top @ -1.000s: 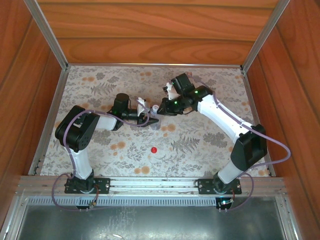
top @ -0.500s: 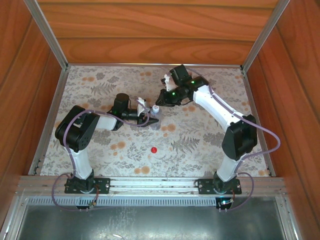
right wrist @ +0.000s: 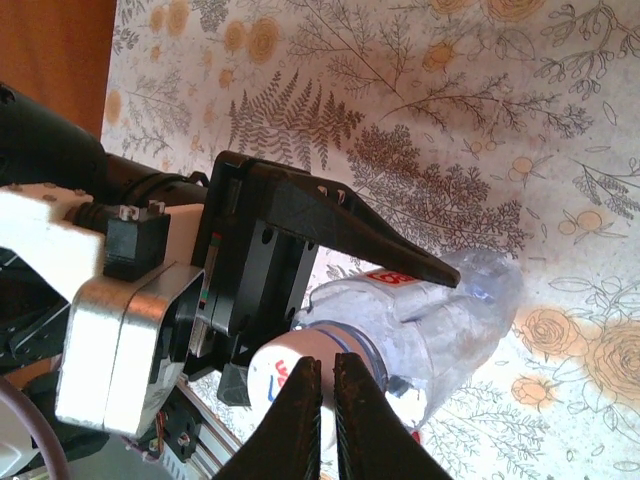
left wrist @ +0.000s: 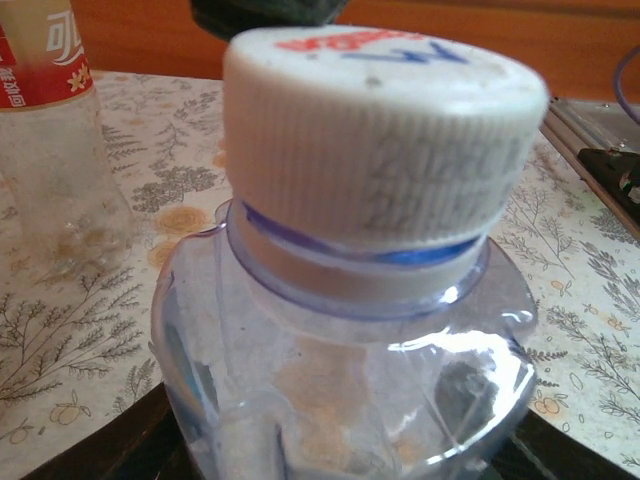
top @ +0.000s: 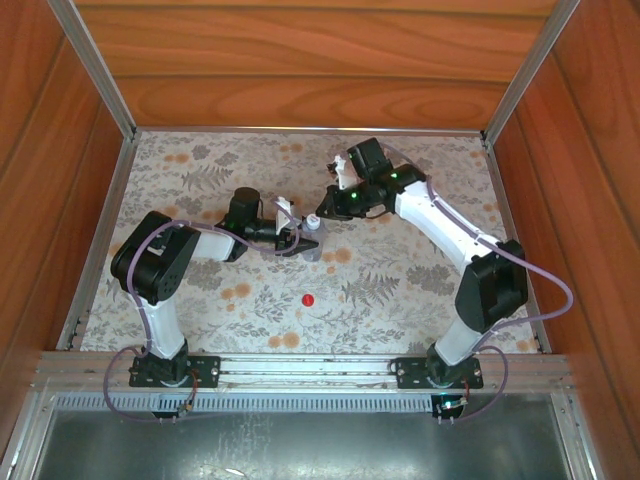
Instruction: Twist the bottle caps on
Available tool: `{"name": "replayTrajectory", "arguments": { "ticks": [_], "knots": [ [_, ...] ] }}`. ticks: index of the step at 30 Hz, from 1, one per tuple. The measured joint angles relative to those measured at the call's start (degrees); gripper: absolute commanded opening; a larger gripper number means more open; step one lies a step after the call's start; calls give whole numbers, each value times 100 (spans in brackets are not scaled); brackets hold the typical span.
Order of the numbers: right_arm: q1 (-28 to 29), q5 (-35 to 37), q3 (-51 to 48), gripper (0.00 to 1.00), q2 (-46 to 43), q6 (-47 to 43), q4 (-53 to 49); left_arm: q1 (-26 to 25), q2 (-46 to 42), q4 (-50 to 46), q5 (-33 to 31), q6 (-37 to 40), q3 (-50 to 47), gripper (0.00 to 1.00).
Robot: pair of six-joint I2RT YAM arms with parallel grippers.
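Now your right gripper (right wrist: 322, 366), clenched empty, returns over the seated white cap (left wrist: 380, 140); your left gripper (top: 297, 240) grasps the bluish bottle (left wrist: 340, 390), so regrasp.

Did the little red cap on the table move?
No. The red cap sits on the same spot of the flowery table cover.

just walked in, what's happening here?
The left claw grips a bluish bottle with a white cap sitting on its neck. The right claw, fingers nearly together, is right at that cap. A red cap lies loose on the table; a red-labelled bottle stands nearby.
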Motion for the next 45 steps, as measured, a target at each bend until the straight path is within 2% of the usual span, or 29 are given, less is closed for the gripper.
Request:
{"name": "replayTrajectory", "arguments": {
  "ticks": [5, 8, 10, 13, 15, 18, 22, 25, 33, 39, 45],
  "knots": [
    [76, 22, -199, 14, -256, 11, -92, -2, 0, -20, 7, -28, 0, 58],
    [160, 79, -203, 27, -380, -109, -227, -2, 2, -15, -26, -35, 4, 58],
    [192, 131, -177, 45, -455, -382, -345, -2, 2, -15, -28, -37, 4, 58],
    [201, 208, -55, 64, -485, -1108, -505, -2, 0, -15, -26, -48, 4, 58],
    [199, 280, 57, 70, -485, -1705, -616, -2, -4, -20, -26, -52, 4, 58],
    [199, 350, 219, 74, -485, -2756, -778, -2, -33, -68, -24, -63, 4, 58],
    [199, 372, 466, 74, -417, -3993, -1043, -2, -48, -109, -24, -98, 4, 58],
    [199, 361, 758, 74, -201, -4570, -1174, -7, -50, -111, -24, -101, 4, 58],
    [267, 363, 1113, 72, 568, -5160, -1207, -28, -72, -133, -20, -146, 4, 58],
    [310, 361, 1128, 50, 837, -5329, -1217, -31, -85, -136, -17, -179, 4, 58],
    [310, 367, 1128, 33, 861, -5390, -1213, -33, -114, -173, 15, -236, 4, 58]
  ]
}}
